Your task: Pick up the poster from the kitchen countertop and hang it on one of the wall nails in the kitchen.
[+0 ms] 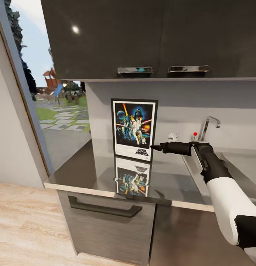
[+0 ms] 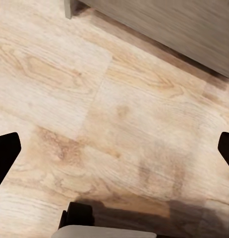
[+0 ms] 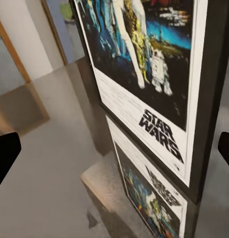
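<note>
The poster stands upright on the kitchen countertop in front of the back wall, with its dimmer mirror image below it on the glossy slab. My right gripper reaches in from the right, level with the poster's lower right corner and right at its edge. In the right wrist view the poster is very close. The right gripper is open, with the frame's edge near one finger. My left gripper hangs open over the wooden floor. The wall nails are out of view.
Dark upper cabinets overhang the counter. A sunken sink with a faucet lies right of the poster, and a small red dot sits on a short stem beside it. A window is at the left, a drawer handle below.
</note>
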